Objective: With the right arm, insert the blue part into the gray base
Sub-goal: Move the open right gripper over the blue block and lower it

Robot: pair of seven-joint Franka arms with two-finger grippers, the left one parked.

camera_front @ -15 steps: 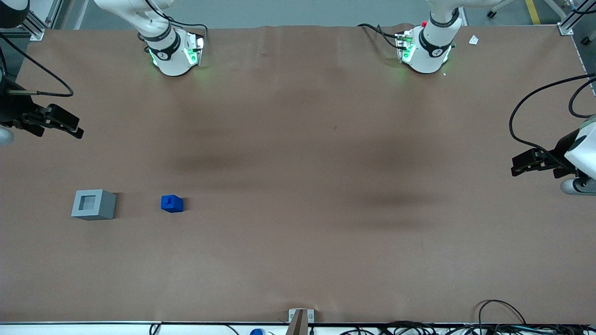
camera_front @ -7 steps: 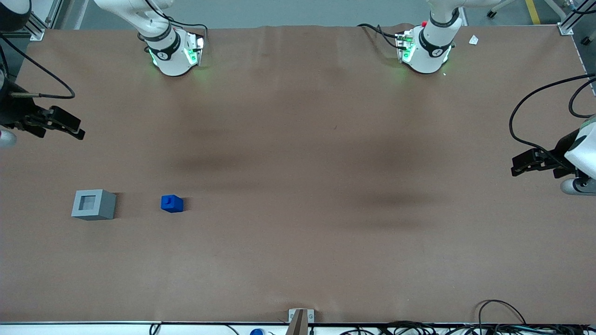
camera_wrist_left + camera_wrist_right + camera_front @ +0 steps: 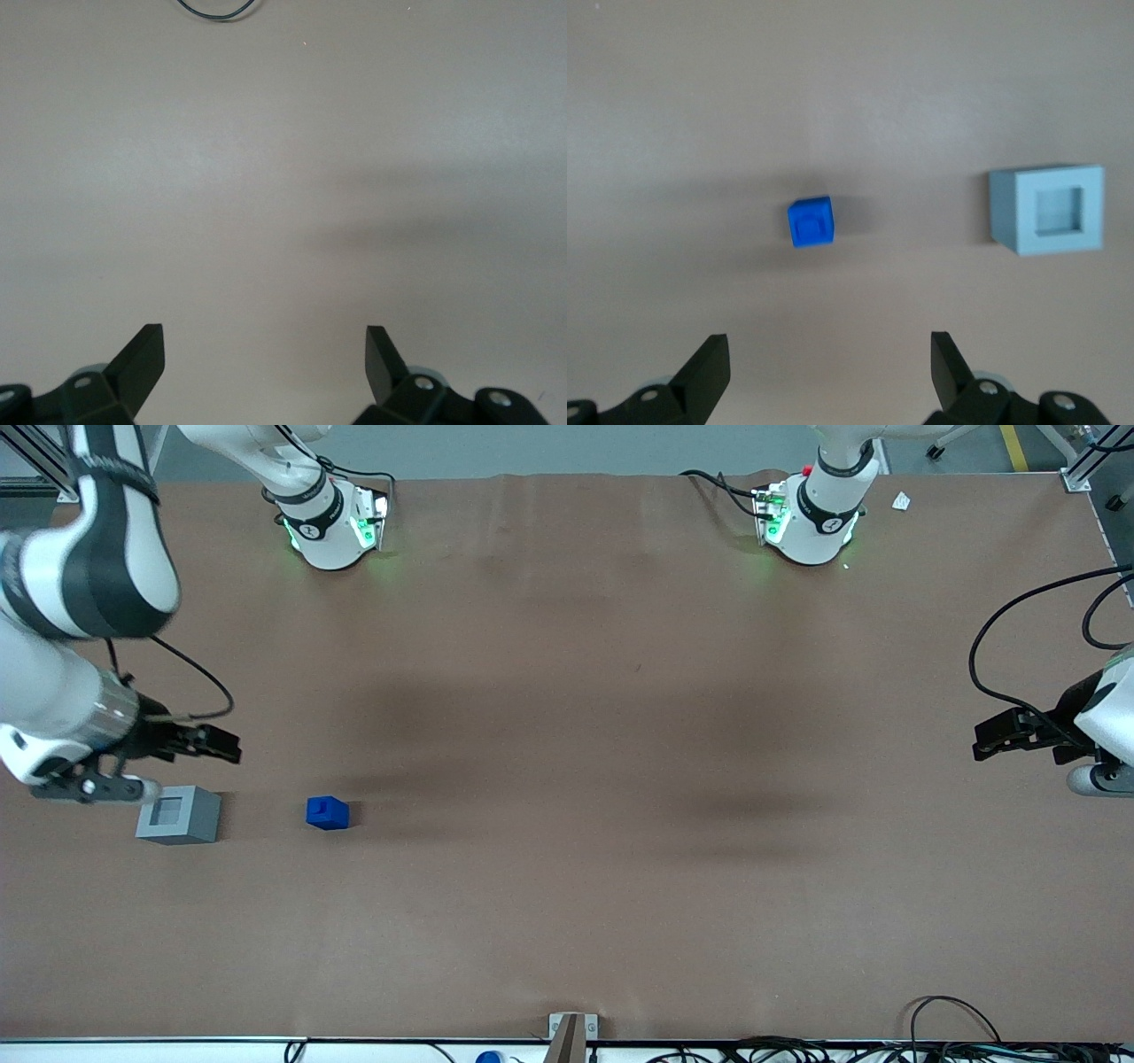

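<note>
The blue part (image 3: 327, 812) lies on the brown table, its stub face turned up; it also shows in the right wrist view (image 3: 811, 221). The gray base (image 3: 178, 815) stands beside it toward the working arm's end, recess facing up, and also shows in the right wrist view (image 3: 1050, 209). The right arm's gripper (image 3: 221, 744) hangs above the table, a little farther from the front camera than the gray base. In its wrist view the gripper (image 3: 830, 345) is open and empty, with both blocks apart from the fingers.
The two arm bases (image 3: 332, 527) (image 3: 811, 522) stand at the table's back edge. Cables (image 3: 957, 1027) and a small metal bracket (image 3: 571, 1029) lie at the front edge. A white scrap (image 3: 901, 501) lies near the parked arm's base.
The right arm has swung in from the table's end toward the two blocks and nearer the front camera. The blue part and gray base have not moved.
</note>
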